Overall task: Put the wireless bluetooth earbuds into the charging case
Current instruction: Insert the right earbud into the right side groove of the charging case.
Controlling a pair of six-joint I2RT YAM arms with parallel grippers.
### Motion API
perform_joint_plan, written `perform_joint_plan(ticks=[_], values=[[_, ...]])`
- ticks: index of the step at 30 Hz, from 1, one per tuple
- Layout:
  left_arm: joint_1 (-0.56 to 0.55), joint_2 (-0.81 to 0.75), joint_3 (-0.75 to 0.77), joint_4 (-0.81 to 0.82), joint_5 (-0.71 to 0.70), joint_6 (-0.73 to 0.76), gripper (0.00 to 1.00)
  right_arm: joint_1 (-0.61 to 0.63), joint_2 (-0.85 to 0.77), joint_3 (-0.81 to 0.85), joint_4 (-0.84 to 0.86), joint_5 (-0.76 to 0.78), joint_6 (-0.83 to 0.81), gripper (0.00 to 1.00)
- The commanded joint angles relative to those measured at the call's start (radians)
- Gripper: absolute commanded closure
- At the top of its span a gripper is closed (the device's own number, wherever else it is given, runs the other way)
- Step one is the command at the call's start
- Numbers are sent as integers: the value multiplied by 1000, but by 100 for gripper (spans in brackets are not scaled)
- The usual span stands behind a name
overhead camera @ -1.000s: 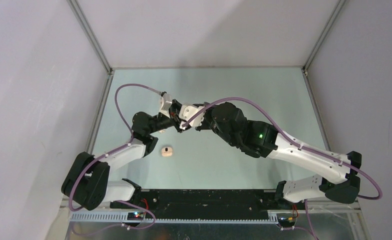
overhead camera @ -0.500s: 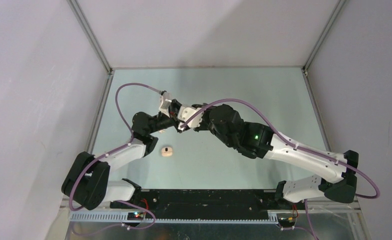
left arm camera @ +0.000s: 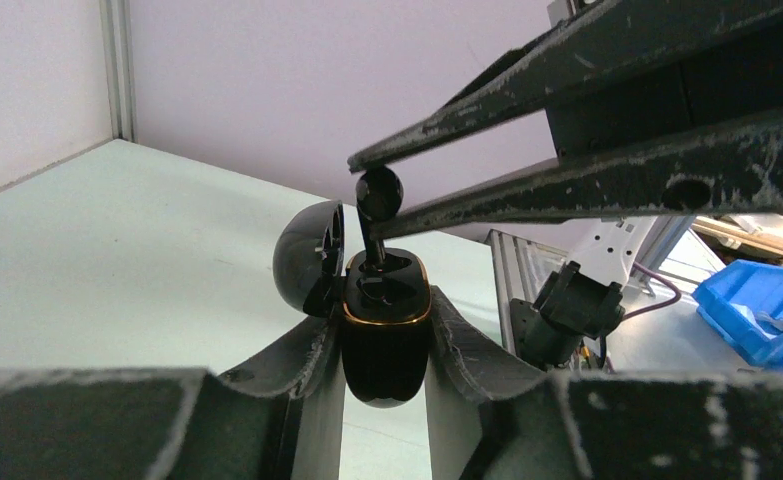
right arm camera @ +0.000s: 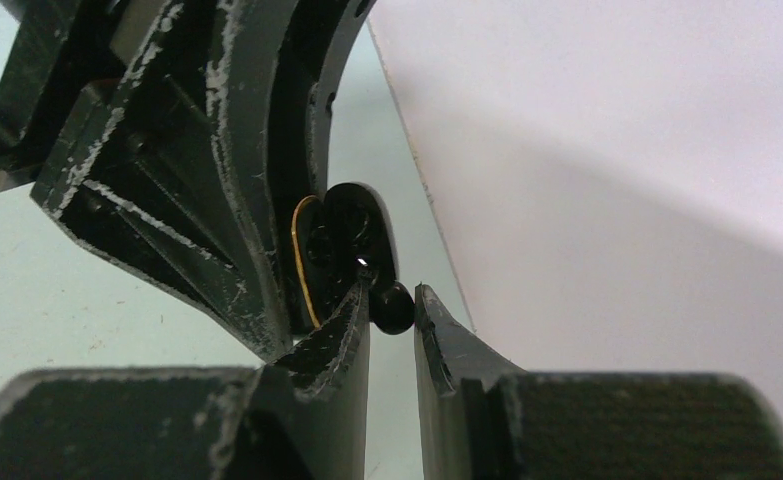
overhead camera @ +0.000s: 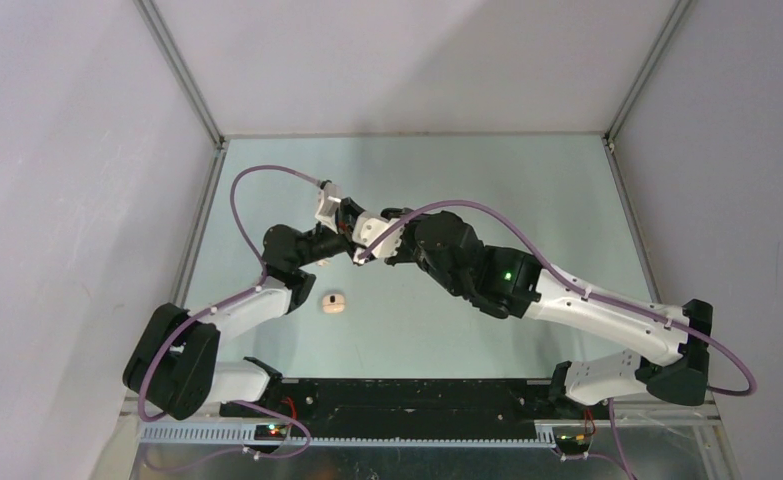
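near on the table a small beige piece lies apart from both arms. farther, the left gripper is clamped around the black charging case, which has its lid open. the right gripper pinches a black earbud just above, with the stem tip at the socket. the best move is probably straight down, with no tilt, letting go only once the earbud is seated.

1. The charging case is glossy black with a gold rim. It stands upright, clamped in the left gripper, and its lid hangs open to one side.
2. A black earbud, pinched by the right gripper, has its stem reaching down to the case's open top.
3. A small beige rounded piece with a dark spot lies on the table, well apart from both.
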State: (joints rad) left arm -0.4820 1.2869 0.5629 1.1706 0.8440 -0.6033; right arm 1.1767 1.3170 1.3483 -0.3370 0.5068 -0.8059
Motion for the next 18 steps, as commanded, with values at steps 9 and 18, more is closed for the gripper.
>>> perform_joint_plan(ticks=[9,18], values=[[-4,-1,36,70,11,-33,99,16,-17,-41,14,-30,-12,78],[-3,2,37,74,13,-32,99,23,-20,-40,8,-30,-10,71]])
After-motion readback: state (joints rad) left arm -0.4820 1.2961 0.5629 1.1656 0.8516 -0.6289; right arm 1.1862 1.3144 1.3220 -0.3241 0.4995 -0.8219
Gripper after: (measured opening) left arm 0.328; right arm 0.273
